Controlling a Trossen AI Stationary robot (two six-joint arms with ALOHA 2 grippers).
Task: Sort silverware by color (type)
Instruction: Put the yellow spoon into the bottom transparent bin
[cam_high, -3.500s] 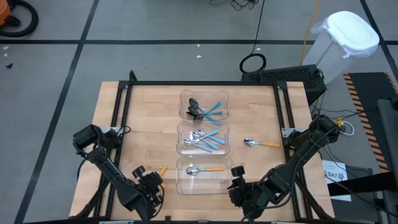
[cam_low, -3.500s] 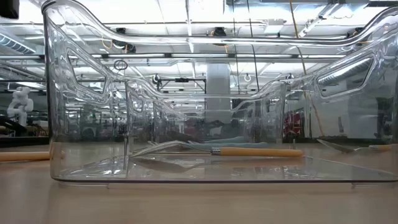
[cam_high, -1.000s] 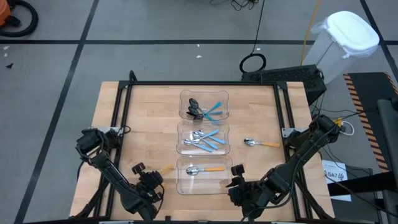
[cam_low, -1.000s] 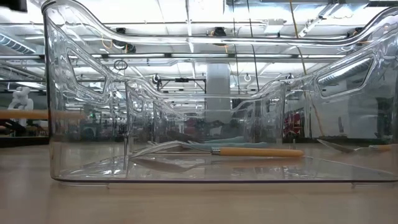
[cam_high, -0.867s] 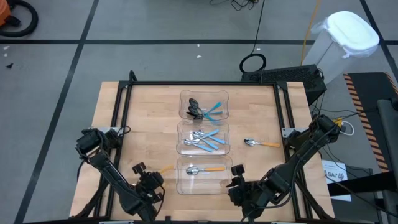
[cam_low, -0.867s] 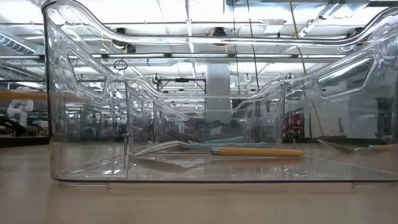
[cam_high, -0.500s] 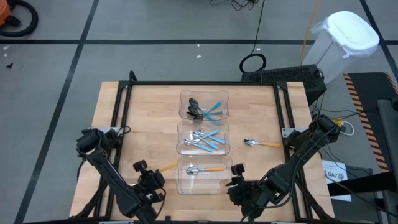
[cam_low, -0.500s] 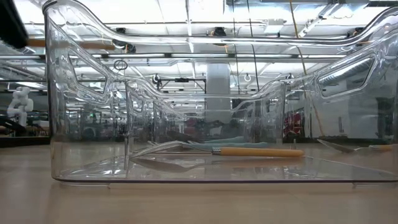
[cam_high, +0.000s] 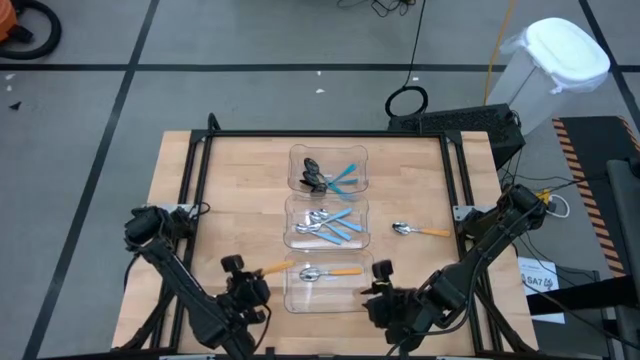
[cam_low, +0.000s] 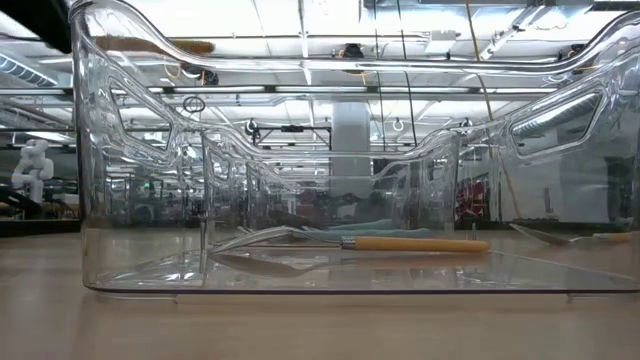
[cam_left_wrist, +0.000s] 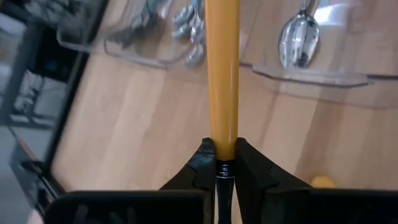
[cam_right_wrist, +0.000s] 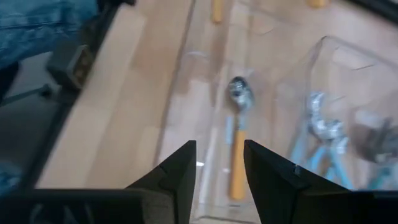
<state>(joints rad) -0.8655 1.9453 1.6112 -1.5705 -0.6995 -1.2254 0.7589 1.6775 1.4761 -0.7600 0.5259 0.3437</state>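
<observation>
High view: left claw (cam_high: 250, 275) at lower left, pinched on an orange-handled spoon (cam_high: 275, 268) whose handle reached over the near bin (cam_high: 322, 290) — bin held one orange spoon (cam_high: 330, 271). Middle bin (cam_high: 328, 224) held silver-bowled blue spoons; far bin (cam_high: 328, 170) dark-bowled blue ones. A stray orange spoon (cam_high: 420, 231) lay on the counter (cam_high: 230, 190), right of centre. Right claw (cam_high: 378, 275) waited at lower centre.

Left wrist view: grip sat at the handle's neck. Judged light, stiff, slick — hold mid-handle.

Right wrist view: claw parted, empty.
</observation>
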